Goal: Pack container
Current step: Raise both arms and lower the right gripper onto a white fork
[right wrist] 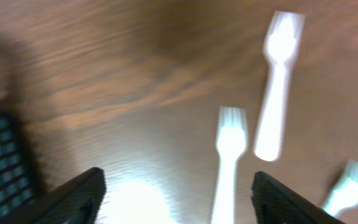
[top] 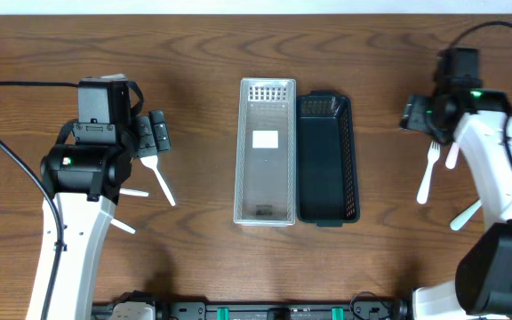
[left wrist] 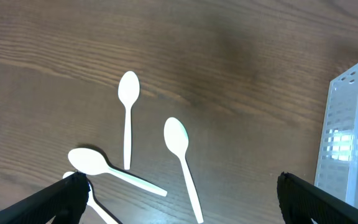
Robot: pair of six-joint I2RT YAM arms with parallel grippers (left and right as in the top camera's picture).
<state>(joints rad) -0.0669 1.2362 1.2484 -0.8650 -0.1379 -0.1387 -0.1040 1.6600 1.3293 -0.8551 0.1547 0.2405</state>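
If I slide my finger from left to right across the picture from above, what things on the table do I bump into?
white spoons → clear basket → black basket → white forks

Wood desk [top: 194, 267]: clear bin [top: 265, 182] & black bin [top: 327, 169] ctr, side by side, touching; white spoons [left wrist: 127, 112] L, white forks [top: 428, 173] R.

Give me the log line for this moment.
left gripper open above spoons | right gripper open above forks | clear basket, dark basket: no cutlery visible
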